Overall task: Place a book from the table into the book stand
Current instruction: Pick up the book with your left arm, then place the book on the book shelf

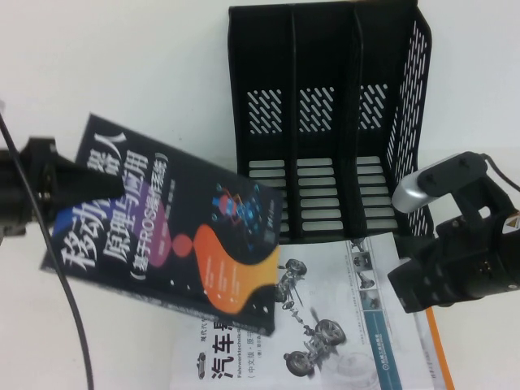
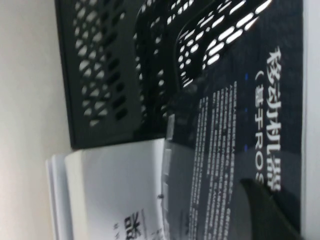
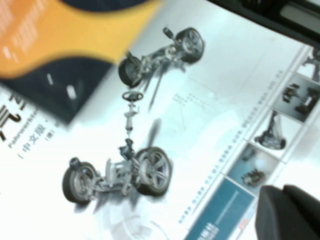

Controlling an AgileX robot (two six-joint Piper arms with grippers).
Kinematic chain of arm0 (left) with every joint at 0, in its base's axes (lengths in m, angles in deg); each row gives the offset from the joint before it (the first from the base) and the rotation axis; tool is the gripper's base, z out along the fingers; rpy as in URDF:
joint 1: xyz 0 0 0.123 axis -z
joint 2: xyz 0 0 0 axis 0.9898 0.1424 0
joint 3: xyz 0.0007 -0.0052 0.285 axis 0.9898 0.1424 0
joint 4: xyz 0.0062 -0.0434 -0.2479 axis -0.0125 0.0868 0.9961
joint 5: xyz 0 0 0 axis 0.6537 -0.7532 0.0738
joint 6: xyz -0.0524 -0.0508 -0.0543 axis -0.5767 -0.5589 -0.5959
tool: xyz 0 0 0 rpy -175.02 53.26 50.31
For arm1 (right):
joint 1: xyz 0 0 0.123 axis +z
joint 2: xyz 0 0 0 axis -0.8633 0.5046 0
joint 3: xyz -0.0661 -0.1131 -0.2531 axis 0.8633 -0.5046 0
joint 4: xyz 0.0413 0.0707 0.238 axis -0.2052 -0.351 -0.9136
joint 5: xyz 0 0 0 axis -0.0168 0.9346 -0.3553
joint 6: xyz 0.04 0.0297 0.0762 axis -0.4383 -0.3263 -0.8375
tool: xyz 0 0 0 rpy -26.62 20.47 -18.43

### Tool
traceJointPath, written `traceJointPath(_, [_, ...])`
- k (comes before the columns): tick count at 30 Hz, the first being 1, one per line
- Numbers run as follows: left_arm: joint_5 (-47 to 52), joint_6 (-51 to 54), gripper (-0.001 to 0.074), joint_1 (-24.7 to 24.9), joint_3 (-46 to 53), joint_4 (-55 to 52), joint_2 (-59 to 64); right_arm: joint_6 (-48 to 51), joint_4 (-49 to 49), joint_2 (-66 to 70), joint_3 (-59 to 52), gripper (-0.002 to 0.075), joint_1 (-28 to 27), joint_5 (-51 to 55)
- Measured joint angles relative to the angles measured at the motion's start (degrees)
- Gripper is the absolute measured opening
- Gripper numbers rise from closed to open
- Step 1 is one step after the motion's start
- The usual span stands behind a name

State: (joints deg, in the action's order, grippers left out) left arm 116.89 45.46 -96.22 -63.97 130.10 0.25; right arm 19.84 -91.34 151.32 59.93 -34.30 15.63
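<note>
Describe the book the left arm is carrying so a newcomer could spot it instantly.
Start at the black book stand at the table's far side; just left of its front, the left gripper holds the book tilted above the white car-suspension book. It alone has a black cover, with large white Chinese title and an orange blob. The right gripper hovers beside the stand.

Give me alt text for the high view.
The left gripper holds the book tilted above a white book, before the empty book stand on the table. The right gripper hovers nearby.
</note>
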Motion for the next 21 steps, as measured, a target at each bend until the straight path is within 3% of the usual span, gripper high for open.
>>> traceJointPath(4, [0.00,-3.58,0.0114,1.76,-4.50,-1.66,-0.98,-2.41,2.97,-0.54,-0.10,0.0005,0.00,0.34])
traceJointPath(10, [-0.03,-9.33,0.0114,9.53,-13.24,-5.23,-1.09,-7.72,9.12,-1.89,-0.10,0.0005,0.00,0.72])
traceJointPath(14, [-2.14,-14.85,0.0114,15.21,-19.77,-9.85,-0.97,-15.43,17.23,-4.47,-0.10,0.0005,0.00,1.69])
traceJointPath(21, [-5.22,-22.05,0.0114,20.50,-32.84,-12.95,4.93,-33.49,35.70,-11.22,-0.10,0.0005,0.00,7.50])
